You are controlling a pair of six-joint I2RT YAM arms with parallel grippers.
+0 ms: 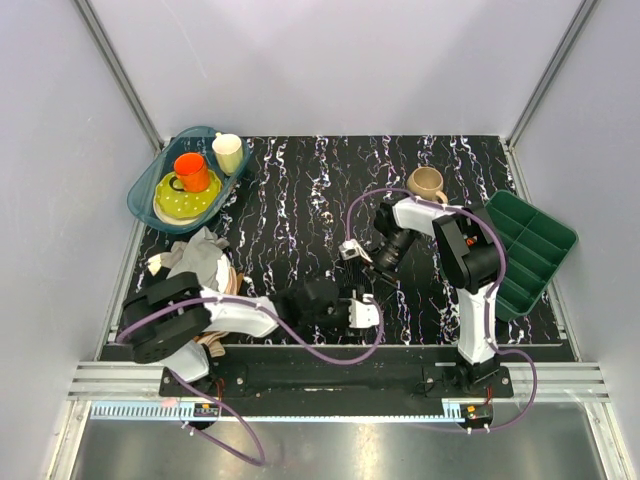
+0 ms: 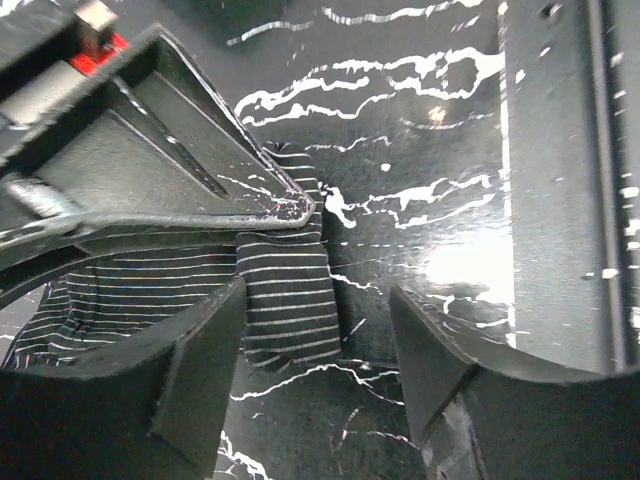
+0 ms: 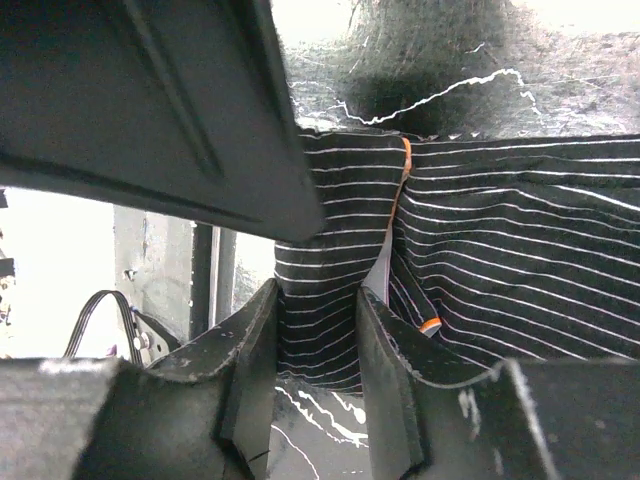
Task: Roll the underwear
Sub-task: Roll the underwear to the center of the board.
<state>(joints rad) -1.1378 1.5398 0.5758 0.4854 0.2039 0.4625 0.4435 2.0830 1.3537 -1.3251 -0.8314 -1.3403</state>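
The underwear [image 3: 500, 250] is black fabric with thin pale stripes and lies on the black marbled table [image 2: 420, 130]. In the right wrist view it fills the middle and right, with an orange-edged tag. My right gripper [image 3: 316, 295] is open over a fold of its edge. In the left wrist view the underwear [image 2: 285, 290] lies at centre left. My left gripper [image 2: 318, 300] is open just over its corner, and the fabric reaches beside the left finger [image 2: 200, 360]. In the top view both grippers, left [image 1: 366, 312] and right [image 1: 352, 252], meet mid-table, and the dark fabric is hard to make out.
A pile of grey and beige clothes [image 1: 195, 262] lies at the left by my left arm. A teal tub [image 1: 145, 195] with cups and a plate stands back left. A tan mug [image 1: 427, 183] is behind the right arm. A green tray [image 1: 535, 250] sits at the right.
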